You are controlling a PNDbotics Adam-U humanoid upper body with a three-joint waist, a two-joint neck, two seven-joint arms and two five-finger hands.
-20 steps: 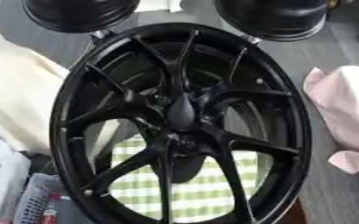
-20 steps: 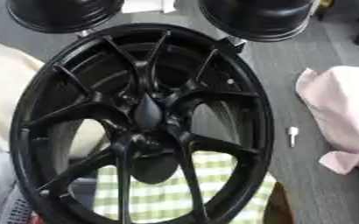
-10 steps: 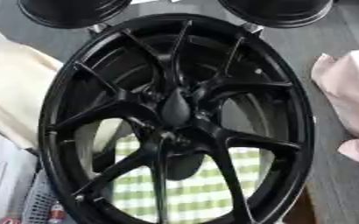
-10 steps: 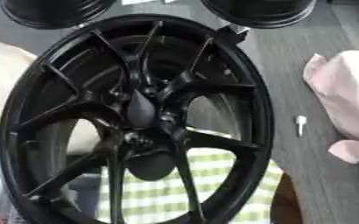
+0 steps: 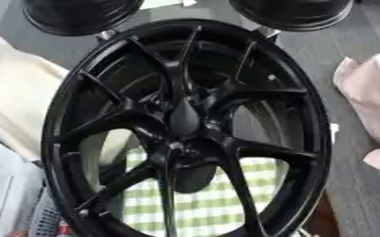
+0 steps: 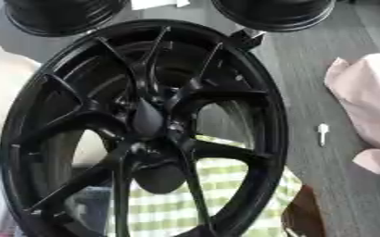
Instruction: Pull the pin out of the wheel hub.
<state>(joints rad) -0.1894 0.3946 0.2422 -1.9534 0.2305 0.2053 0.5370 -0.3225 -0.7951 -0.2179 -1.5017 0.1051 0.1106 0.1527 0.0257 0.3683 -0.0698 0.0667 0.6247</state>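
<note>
One big black wheel (image 5: pixel 185 129) lying flat in the middle, its hub (image 5: pixel 183 118) dark and the pin too hard to pick out, a small white thing (image 6: pixel 323 133) on the grey floor (image 6: pixel 307 92) to its right, pink cloth (image 6: pixel 368 106) farther right, green checked cloth (image 5: pixel 193 199) behind the spokes, no hand showing, so its state can't be told.

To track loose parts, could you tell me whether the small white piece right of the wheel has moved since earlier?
No. The small white piece keeps its place beside the pink cloth; only the camera shifted.
</note>
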